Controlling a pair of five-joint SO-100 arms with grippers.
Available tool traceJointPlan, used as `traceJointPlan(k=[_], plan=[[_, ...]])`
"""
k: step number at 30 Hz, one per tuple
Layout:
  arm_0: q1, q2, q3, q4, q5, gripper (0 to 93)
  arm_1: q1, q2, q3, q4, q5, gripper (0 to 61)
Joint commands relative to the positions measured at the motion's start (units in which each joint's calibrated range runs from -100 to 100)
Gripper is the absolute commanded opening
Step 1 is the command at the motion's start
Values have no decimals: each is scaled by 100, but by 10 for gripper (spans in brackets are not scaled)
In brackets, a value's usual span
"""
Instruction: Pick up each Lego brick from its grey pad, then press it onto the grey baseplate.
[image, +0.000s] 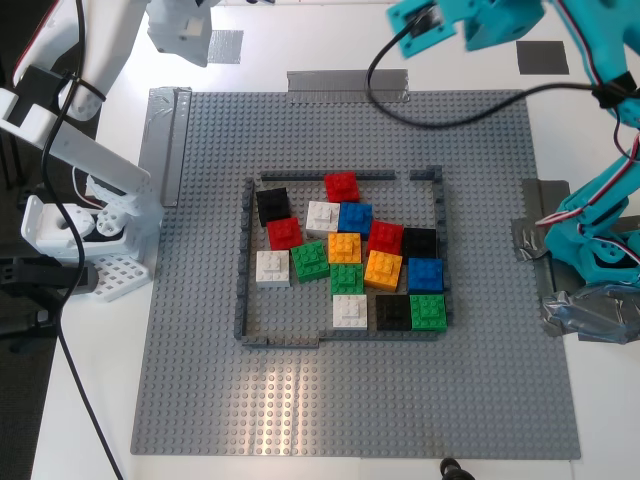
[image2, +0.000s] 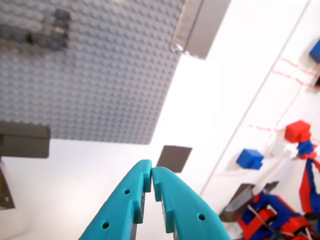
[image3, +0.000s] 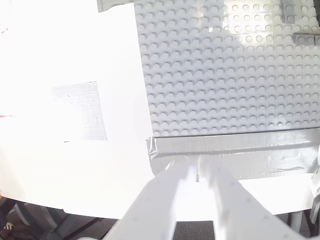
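My first tool (image2: 151, 175) and second tool (image3: 199, 172) hover pressed together and empty over bare pads, the black bricks (image: 273, 205) sitting studded inside the baseplate (image: 200, 330) frame: light, rigid, slick, best pinched across flat sides

Baseplate (image: 480, 380) mid-grey, studded; frame (image: 243, 260) dark grey. Bricks: black (image: 272, 205), red (image: 341, 186), blue (image: 355, 217), green (image: 310, 260), orange (image: 383, 269), white (image: 272, 267). First claw (image2: 151, 176) teal, second claw (image3: 197, 174) white. Bench (image: 300, 35) white.
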Motion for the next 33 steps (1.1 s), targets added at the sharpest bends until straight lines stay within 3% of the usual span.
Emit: traceJointPlan(k=[1,8,17,30,33], plan=[[945,-252,-164,-418,161,0,58,-333,-15,-233,0,2],[2098,-235,71,-1004,400,0,65,-908,798,-827,-74,2],[2867,-235,1615,-2241,840,0,-152,-685,789,-1787,-157,1],[2889,-244,2383,-2338,937,0,-457,-41,-78,-1779,-337,1],[2947,-244,2518,-2338,688,0,-537,-32,-60,-1852,-372,1]])
